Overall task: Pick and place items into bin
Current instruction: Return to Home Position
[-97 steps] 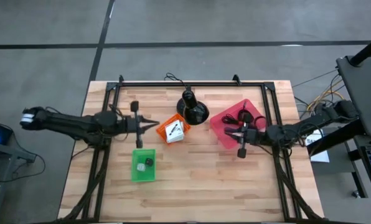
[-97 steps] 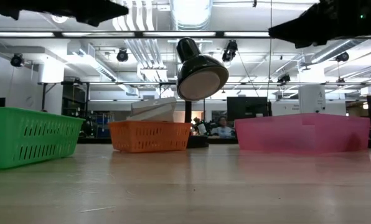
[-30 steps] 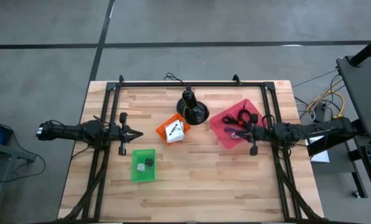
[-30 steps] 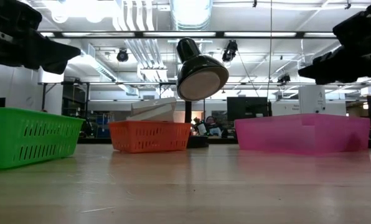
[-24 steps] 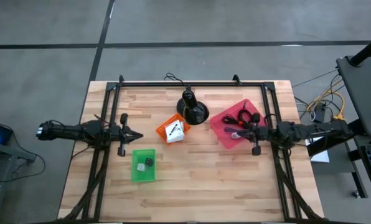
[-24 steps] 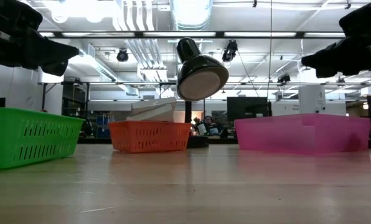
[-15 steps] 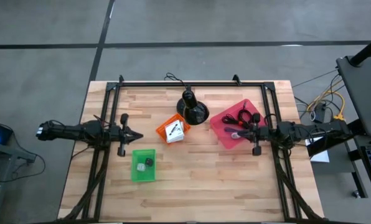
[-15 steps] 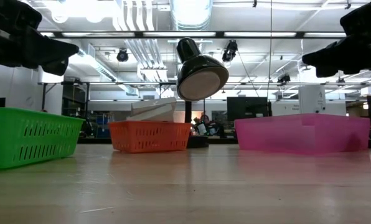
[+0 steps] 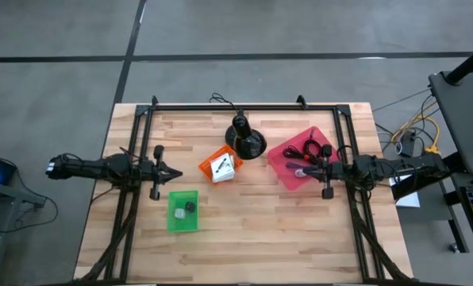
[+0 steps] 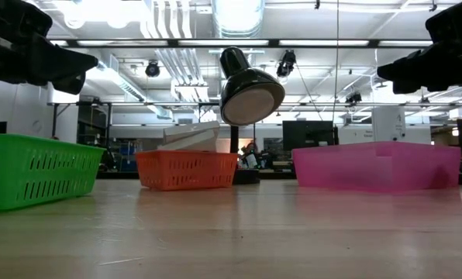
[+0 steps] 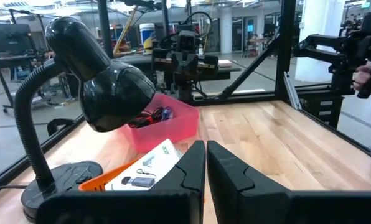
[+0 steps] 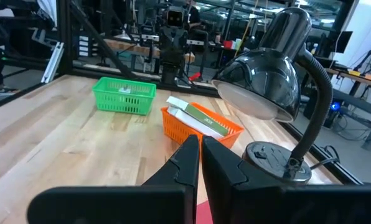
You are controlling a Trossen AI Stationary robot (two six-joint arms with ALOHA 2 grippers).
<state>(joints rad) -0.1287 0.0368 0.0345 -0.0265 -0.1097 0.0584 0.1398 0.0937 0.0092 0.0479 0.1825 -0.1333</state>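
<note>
Both arms of the robot hang level above the wooden table (image 9: 260, 238), one on either side of the black desk lamp (image 9: 247, 141) that stands near the table's back rail. The left tool (image 9: 178, 169) hovers well off to the lamp's left-arm side. Its fingers are pressed together with nothing between them (the left wrist view shows only a thin seam). The right tool (image 9: 306, 168) faces the lamp from the opposite side, above the pink bin (image 9: 280, 159), and its fingers are likewise closed and empty.

The sorted items lie in three bins grouped around the lamp. The orange bin (image 9: 206, 166) sits just beside the lamp's base, toward the left arm. It holds white boxes (image 9: 223, 166) that rise above its rim in the low view. The pink bin lies just beside the lamp's base toward the right arm and has black coiled cables (image 9: 312, 148) in it. The green bin (image 9: 173, 216) is the farthest from the lamp, out toward the table's front. It contains a tiny dark cube (image 9: 189, 207) and a small pale bit (image 9: 179, 213).
</note>
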